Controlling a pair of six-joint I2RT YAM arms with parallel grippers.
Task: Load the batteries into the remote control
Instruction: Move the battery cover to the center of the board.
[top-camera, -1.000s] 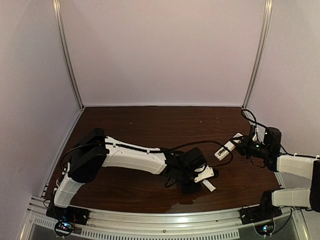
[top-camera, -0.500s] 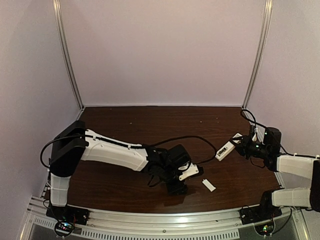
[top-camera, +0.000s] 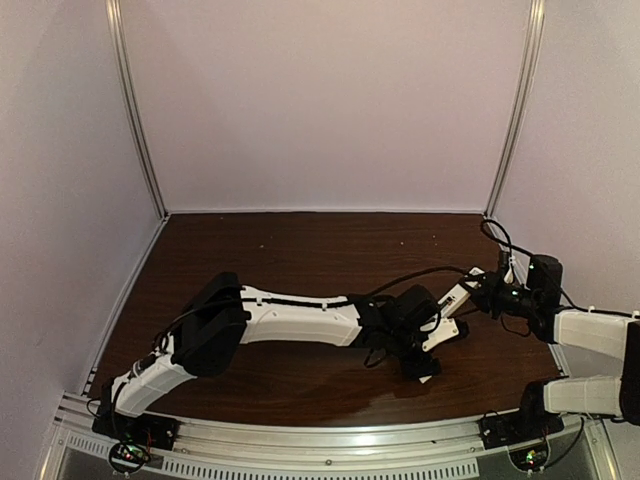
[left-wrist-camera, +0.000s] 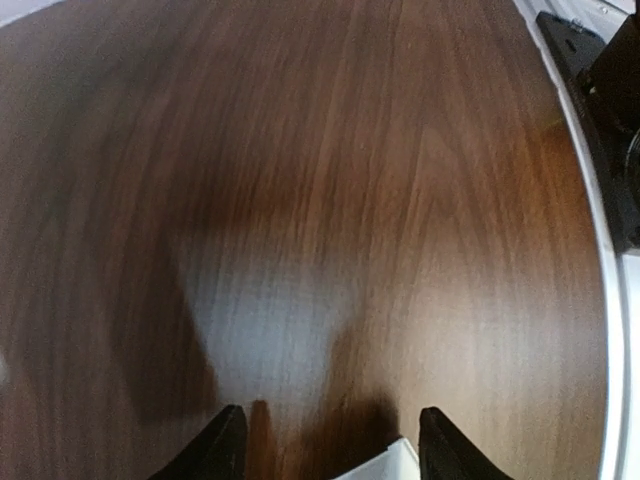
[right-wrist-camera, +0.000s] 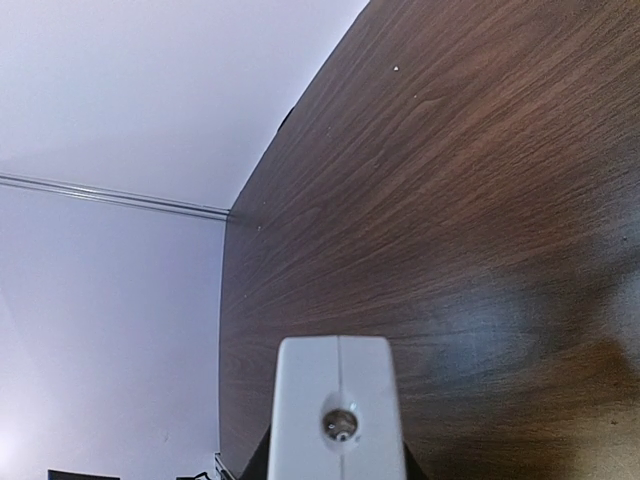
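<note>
- The right end effector is clamped on one end of the remote control, holding it above the worktop near the right edge.
- The remote's free end slants toward the middle of the worktop.
- In the right wrist view the remote's white end face fills the bottom centre. It has a seam down the middle and one small round metallic spot; what that spot is cannot be told.
- The left end effector points down at the worktop, its two dark fingers standing apart and gripping nothing.
- A corner of a flat white piece shows between those fingers, nearer the one on the right of the wrist view.
- From above, the left end effector sits just beside the remote's free end, toward the near edge; contact between them cannot be told.
- Count: one remote control, one flat white piece, two end effectors.
</note>
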